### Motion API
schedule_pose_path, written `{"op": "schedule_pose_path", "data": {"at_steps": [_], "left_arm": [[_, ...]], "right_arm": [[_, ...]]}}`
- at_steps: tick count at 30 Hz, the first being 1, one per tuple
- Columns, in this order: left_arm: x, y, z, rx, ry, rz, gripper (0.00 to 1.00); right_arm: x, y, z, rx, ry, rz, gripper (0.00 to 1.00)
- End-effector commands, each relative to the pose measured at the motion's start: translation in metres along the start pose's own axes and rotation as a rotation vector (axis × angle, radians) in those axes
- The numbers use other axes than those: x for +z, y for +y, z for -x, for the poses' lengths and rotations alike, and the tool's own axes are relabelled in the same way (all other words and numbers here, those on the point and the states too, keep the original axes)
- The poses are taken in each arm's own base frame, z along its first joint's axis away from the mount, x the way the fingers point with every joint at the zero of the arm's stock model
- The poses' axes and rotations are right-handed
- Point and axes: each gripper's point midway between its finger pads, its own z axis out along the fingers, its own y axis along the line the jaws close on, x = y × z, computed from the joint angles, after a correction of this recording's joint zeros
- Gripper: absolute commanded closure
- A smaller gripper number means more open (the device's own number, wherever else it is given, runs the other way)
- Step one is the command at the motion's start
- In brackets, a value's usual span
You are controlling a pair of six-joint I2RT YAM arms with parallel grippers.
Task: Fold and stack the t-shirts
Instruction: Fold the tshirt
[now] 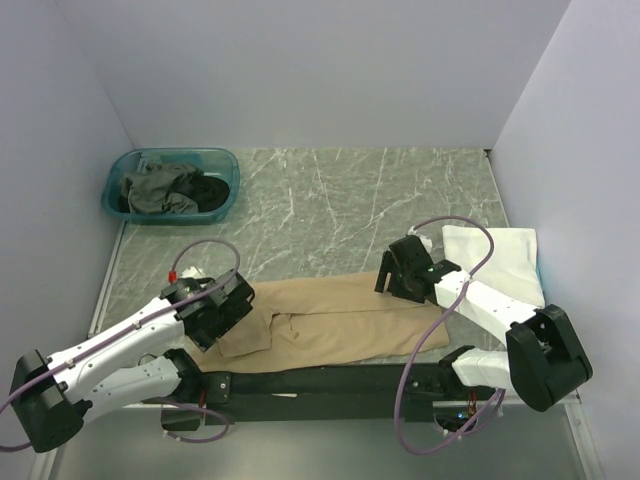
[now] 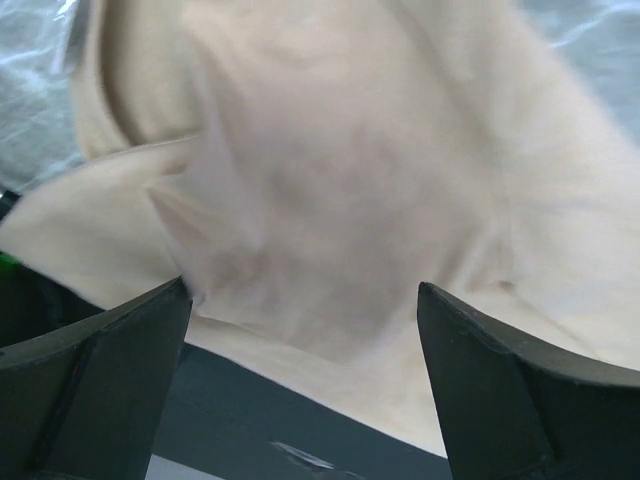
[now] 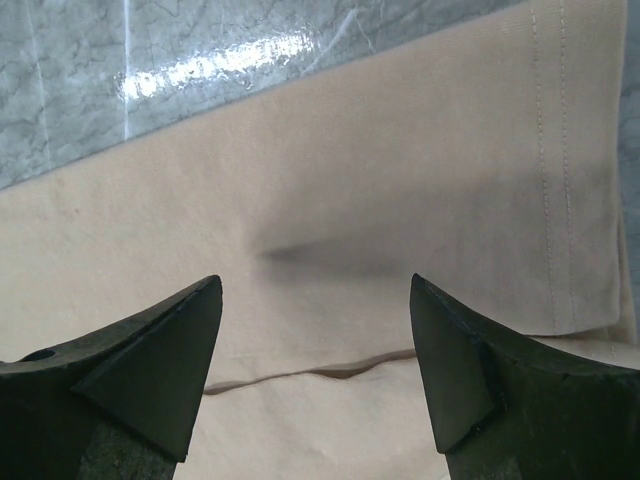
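Open, my left pincer (image 2: 305, 310) and right pincer (image 3: 315, 300) hover over the tan t-shirt (image 1: 340, 312), spread along the desk's (image 1: 330, 200) near edge for folding.

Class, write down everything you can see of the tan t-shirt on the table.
The tan t-shirt is soft plain cloth, partly folded into a long band lying flat across the marble-look table. A stitched hem edges one layer; the left end is rumpled. Its near edge reaches the black base rail.
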Motion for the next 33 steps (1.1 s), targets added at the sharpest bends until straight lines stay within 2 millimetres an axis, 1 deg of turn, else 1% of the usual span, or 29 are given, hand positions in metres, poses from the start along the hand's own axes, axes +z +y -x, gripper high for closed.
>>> {"op": "schedule_pose_path", "data": {"at_steps": [1,2,4,6,7,9,12,14,15,16,18,19,20,23,24,25,26,28,30,33], "left_arm": [[-0.019,-0.038,0.019,-0.008,-0.06,-0.111,0.01],[-0.028,-0.05,0.023,0.001,-0.067,-0.151,0.01],[-0.036,-0.063,0.028,0.012,-0.08,-0.169,0.01],[-0.038,-0.069,0.031,0.039,-0.097,-0.175,0.01],[-0.041,-0.076,0.033,0.046,-0.103,-0.181,0.01],[-0.042,-0.085,0.036,0.046,-0.117,-0.201,0.01],[-0.036,-0.094,0.032,0.062,-0.113,-0.229,0.01],[-0.02,-0.096,0.024,0.071,-0.098,-0.23,0.0],[-0.015,-0.094,0.016,0.08,-0.059,-0.225,0.01],[-0.001,-0.088,0.012,0.082,-0.043,-0.187,0.01],[0.011,-0.079,0.006,0.08,-0.015,-0.147,0.01],[0.023,-0.072,0.005,0.064,-0.014,-0.119,0.01],[0.029,-0.069,0.005,0.054,-0.016,-0.112,0.01],[0.052,-0.068,0.006,0.009,0.002,-0.127,0.0],[0.061,-0.062,0.003,0.003,0.022,-0.112,0.0],[0.066,-0.063,0.004,-0.021,0.047,-0.117,0.0],[0.069,-0.073,0.006,-0.024,0.044,-0.16,0.01],[0.078,-0.078,0.006,-0.022,0.06,-0.164,0.01],[0.084,-0.091,0.01,-0.024,0.054,-0.185,0.01],[0.099,-0.106,0.018,0.006,0.029,-0.134,0.0]], "right_arm": [[-0.005,-0.001,0.009,-0.002,-0.031,-0.006,0.18],[-0.005,-0.001,0.009,-0.002,-0.033,-0.002,0.18],[-0.007,0.0,0.01,0.001,-0.04,0.003,0.18],[-0.009,-0.001,0.011,-0.001,-0.044,0.003,0.18],[-0.009,-0.003,0.011,-0.004,-0.044,-0.007,0.18],[-0.008,-0.004,0.01,-0.002,-0.043,-0.013,0.18],[-0.006,-0.003,0.009,0.0,-0.038,-0.005,0.18],[-0.005,-0.003,0.007,-0.006,-0.031,-0.007,0.18],[-0.005,-0.003,0.007,-0.009,-0.03,-0.009,0.18],[-0.004,-0.004,0.007,-0.013,-0.029,-0.013,0.18],[-0.002,-0.006,0.007,-0.009,-0.025,-0.02,0.18],[-0.001,-0.005,0.008,-0.009,-0.027,-0.01,0.18],[0.001,-0.003,0.006,-0.009,-0.015,-0.003,0.18],[0.007,-0.002,0.001,-0.02,0.011,0.005,0.18],[0.008,-0.001,0.0,-0.024,0.016,0.011,0.18],[0.009,-0.002,-0.001,-0.022,0.02,0.008,0.18],[0.011,-0.002,-0.003,-0.026,0.028,0.005,0.18],[0.012,-0.002,-0.004,-0.03,0.037,0.01,0.18],[0.012,-0.001,-0.006,-0.032,0.043,0.019,0.18],[0.013,0.0,-0.009,-0.036,0.054,0.028,0.18]]}}
